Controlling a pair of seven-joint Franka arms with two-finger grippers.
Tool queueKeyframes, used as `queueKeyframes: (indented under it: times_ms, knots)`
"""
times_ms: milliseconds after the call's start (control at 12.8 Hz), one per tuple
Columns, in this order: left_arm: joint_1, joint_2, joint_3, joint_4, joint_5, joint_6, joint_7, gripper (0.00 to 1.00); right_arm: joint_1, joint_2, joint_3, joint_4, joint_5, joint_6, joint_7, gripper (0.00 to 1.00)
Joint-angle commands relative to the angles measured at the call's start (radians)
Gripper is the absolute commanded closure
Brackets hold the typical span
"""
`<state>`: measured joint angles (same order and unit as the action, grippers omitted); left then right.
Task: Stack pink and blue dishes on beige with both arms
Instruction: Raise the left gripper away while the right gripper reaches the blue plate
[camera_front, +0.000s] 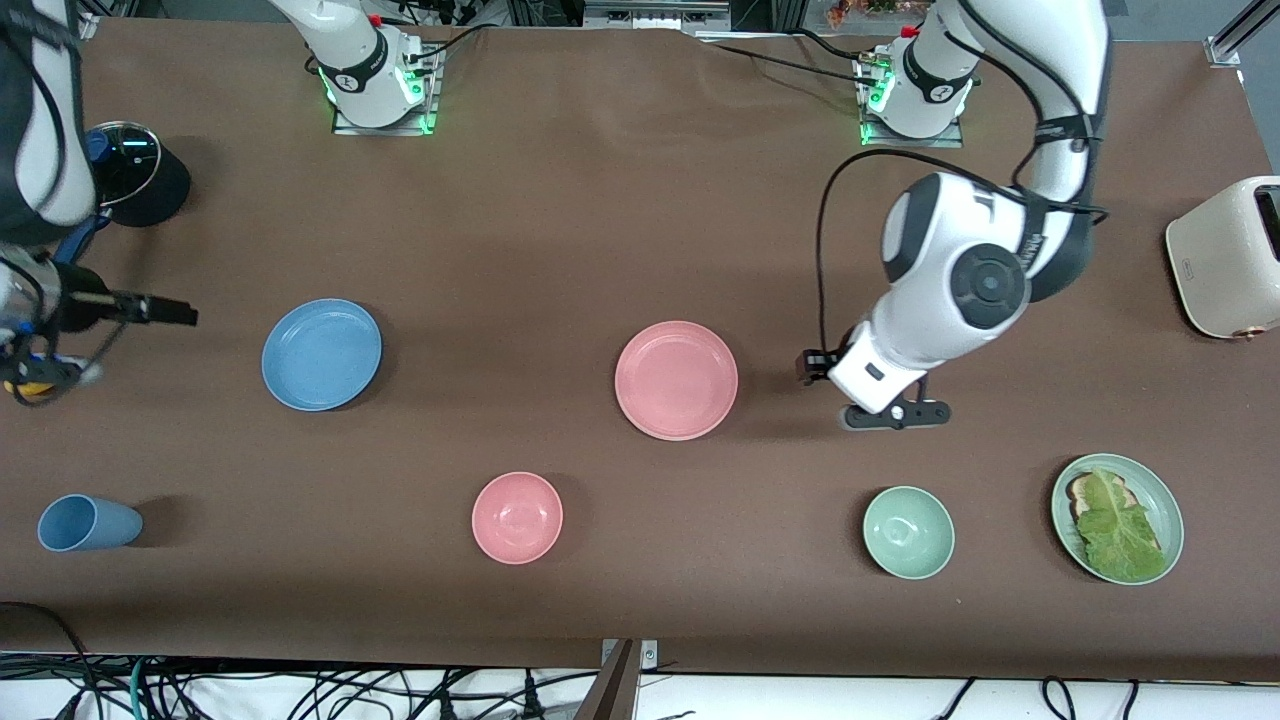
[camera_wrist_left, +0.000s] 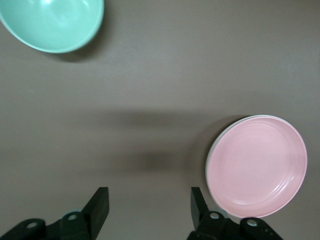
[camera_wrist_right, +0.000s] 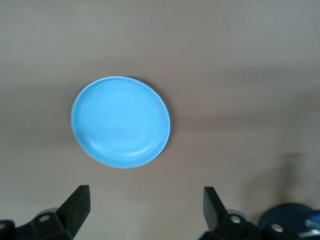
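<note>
On the brown table (camera_front: 600, 200), the pink plate (camera_front: 676, 380) already sat on the beige plate (camera_wrist_left: 216, 145), of which only a pale rim edge showed in the left wrist view. Just beside that stack, toward the left arm's end, the left gripper (camera_front: 893, 414) hung over bare table, empty, its fingers (camera_wrist_left: 99, 204) parted. The blue plate (camera_front: 321, 354) lay alone toward the right arm's end, well apart from the stack. The right gripper (camera_wrist_right: 145, 207) hovered near it, wide open and empty. Judging by this, pink looked done; next, the right gripper would need to drop to the blue plate's rim, grip, and carry it onto the pink.
</note>
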<state>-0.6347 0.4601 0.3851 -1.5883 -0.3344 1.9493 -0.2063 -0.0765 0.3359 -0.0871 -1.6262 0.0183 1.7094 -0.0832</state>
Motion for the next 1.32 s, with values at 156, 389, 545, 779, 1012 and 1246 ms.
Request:
queueKeyframes:
  times_ms: [156,389,545,779,1012,1246]
  knots:
    - [0.128,-0.035,-0.009,0.048,0.038,-0.124,0.212,0.23,-0.023,0.048,0.001,-0.139,0.072,0.16,-0.017,0.0]
    - [0.21,-0.043,-0.009,0.094,0.038,-0.208,0.332,0.22,-0.025,0.048,0.001,-0.26,0.077,0.314,-0.049,0.0]
    - [0.243,-0.043,-0.006,0.128,0.04,-0.268,0.376,0.2,-0.057,0.064,0.003,-0.261,0.081,0.314,-0.082,0.0]
    - [0.28,-0.05,-0.002,0.149,0.066,-0.316,0.43,0.2,-0.082,0.077,0.001,-0.254,0.158,0.317,-0.162,0.0]
    - [0.317,-0.075,-0.003,0.151,0.098,-0.345,0.462,0.19,-0.083,0.077,0.001,-0.254,0.163,0.318,-0.162,0.0]
    - [0.355,-0.101,-0.006,0.154,0.149,-0.381,0.501,0.17,-0.106,0.162,0.003,-0.201,0.166,0.32,-0.19,0.0]
